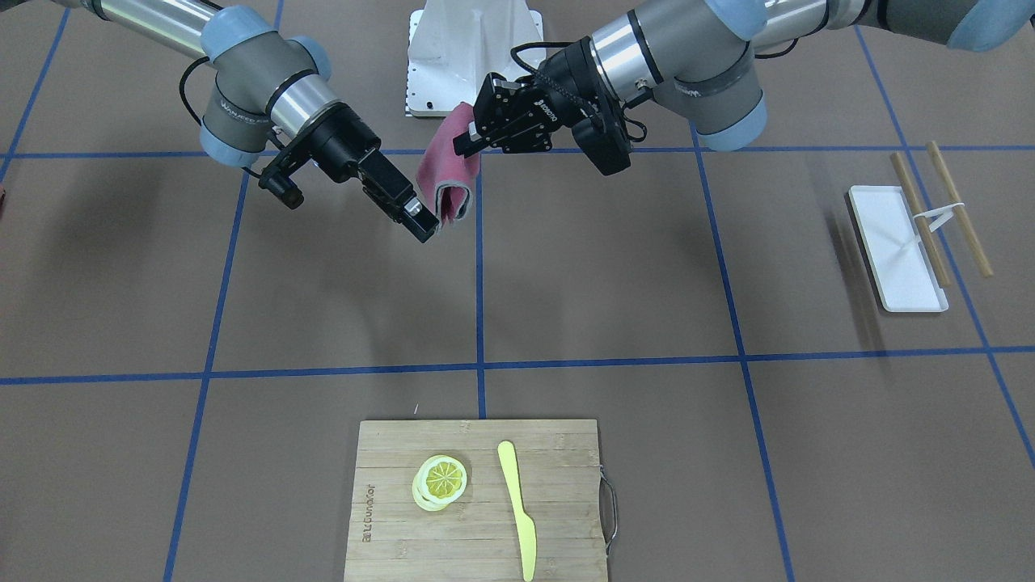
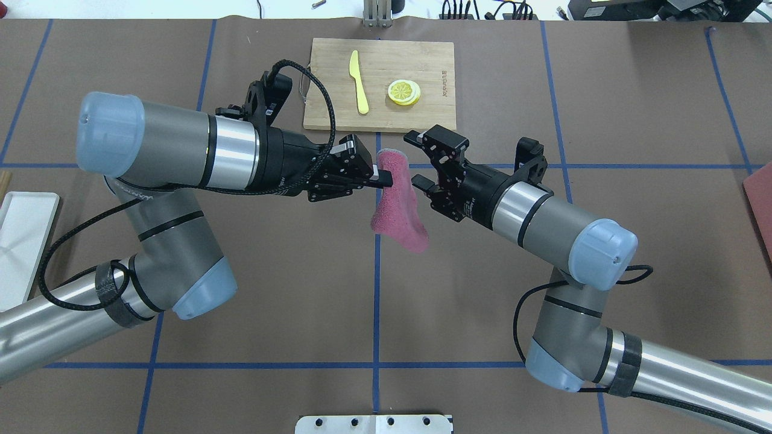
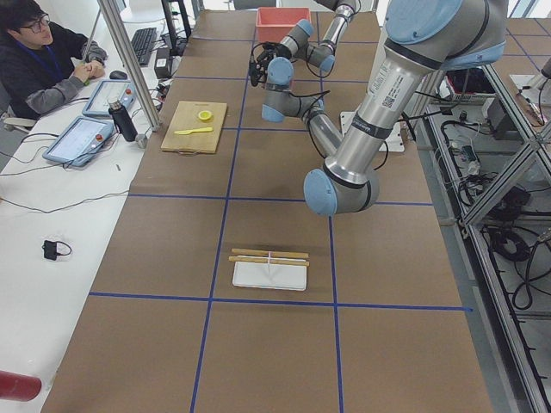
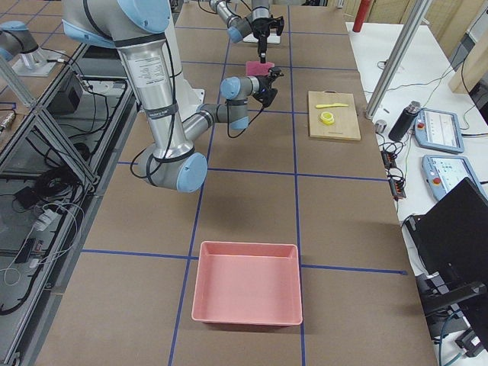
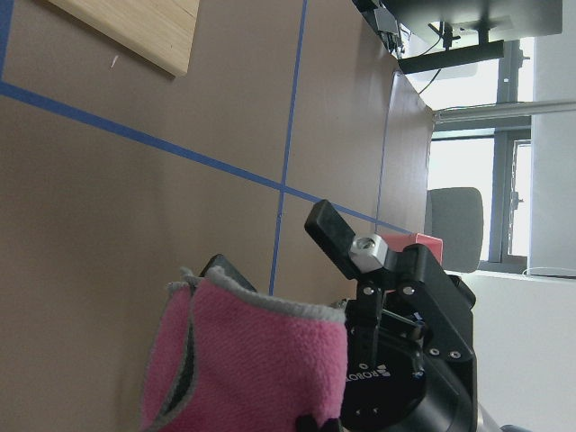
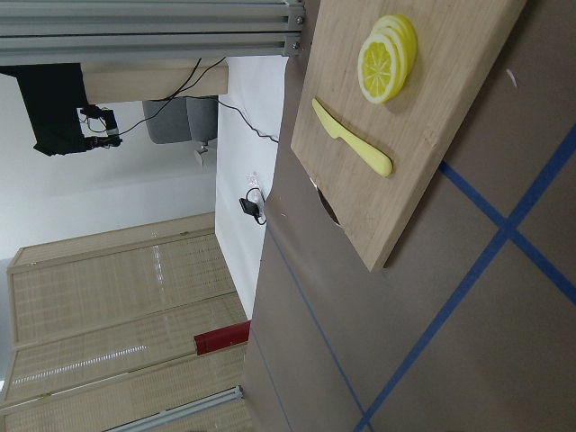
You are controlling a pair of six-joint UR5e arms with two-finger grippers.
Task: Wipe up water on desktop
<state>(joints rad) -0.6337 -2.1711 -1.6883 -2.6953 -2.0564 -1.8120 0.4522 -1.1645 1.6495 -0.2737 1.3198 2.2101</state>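
Brown matting crossed by blue tape lines covered the whole worktop (image 2: 633,90), and no puddle or wet patch could be made out on it in any view, so where the water lay could not be told. Wiping looked not yet begun. A pink cloth (image 2: 399,208) hung in the air above the middle of the worktop, well clear of the surface, about halfway between the robot's edge and the operators' edge. The left pincer (image 2: 386,178) was pinching the cloth's upper part. The right pincer (image 2: 417,160) was spread wide just beside the cloth on its other side; whether a finger touched the fabric could not be told. By my reading this was a hand-over or a regrip. What remained was to bring the cloth down flat and sweep it over the wet spot.

Room for that sweep looked generous. The squares under and around the two arms were bare matting. A cutting board (image 2: 325,114) sat at the middle of the operators' edge, carrying a yellow knife (image 2: 359,84) and lemon slices (image 2: 404,92), so a stroke running that way would need to stop short of it. A white tray (image 1: 889,242) with two sticks (image 1: 958,206) lay well off toward the worktop's left end. A pink bin (image 4: 248,282) stood well off toward the right end.
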